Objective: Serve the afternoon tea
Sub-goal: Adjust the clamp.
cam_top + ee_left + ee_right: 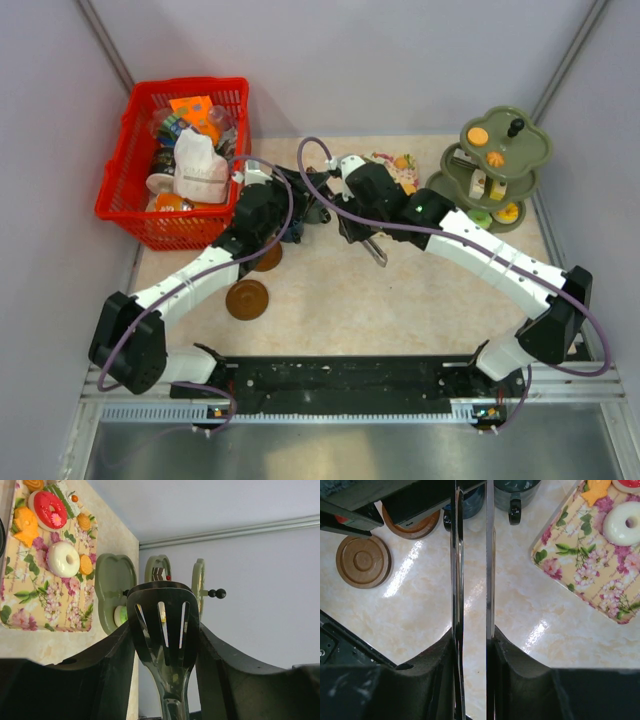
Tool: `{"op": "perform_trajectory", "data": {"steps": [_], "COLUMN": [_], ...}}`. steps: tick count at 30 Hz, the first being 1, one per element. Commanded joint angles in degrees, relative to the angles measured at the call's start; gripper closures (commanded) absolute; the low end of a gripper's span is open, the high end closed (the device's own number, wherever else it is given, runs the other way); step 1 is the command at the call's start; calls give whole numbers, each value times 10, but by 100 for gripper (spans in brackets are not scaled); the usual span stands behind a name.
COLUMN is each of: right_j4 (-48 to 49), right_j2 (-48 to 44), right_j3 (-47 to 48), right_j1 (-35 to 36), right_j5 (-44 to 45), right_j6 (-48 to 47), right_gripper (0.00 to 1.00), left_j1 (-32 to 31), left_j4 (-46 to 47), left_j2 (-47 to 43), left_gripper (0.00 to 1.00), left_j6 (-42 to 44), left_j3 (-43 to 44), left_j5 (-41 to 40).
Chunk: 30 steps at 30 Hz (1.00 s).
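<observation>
1. Left end effector (164, 627) pinches the head of the tongs (163, 592). Right end effector (472, 632) is pressed onto the tongs' arms. Looks like a handover.
2. Done: some pastries (478, 136) are on the stand (535, 150), at 2 o'clock.
3. Left: white doughnut (63, 558) and red doughnut (50, 509) lie on the tray (30, 610) at 12 o'clock. Saucers (247, 298) sit bare on the tabletop at 8 o'clock, mugs (517, 492) apparently off them.

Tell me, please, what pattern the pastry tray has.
The tray is pale yellow with pink flowers and green leaves; clearest in the left wrist view.
</observation>
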Motion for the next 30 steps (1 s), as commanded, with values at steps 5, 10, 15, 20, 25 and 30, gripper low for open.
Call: {"op": "perform_trajectory", "data": {"steps": [5, 10, 15, 20, 25, 30], "right_j4": [10, 10, 16, 15, 15, 5], "right_j2": [-6, -1, 2, 9, 9, 2], "right_j3": [40, 40, 41, 41, 38, 36], "right_j1": [9, 9, 9, 10, 10, 10], "right_j5": [10, 10, 13, 9, 10, 19], "right_j6": [3, 4, 3, 3, 3, -3], "right_gripper": [69, 66, 66, 66, 72, 82], "left_j1": [1, 0, -1, 0, 0, 2], "left_j4": [21, 31, 30, 32, 32, 6], "left_j2": [-14, -10, -10, -11, -14, -22], "left_gripper": [90, 94, 96, 96, 96, 76], "left_j6": [-16, -32, -36, -41, -41, -20], "left_j3": [-12, -14, -17, -20, -19, -17], "left_j5": [-5, 4, 3, 2, 1, -6]}}
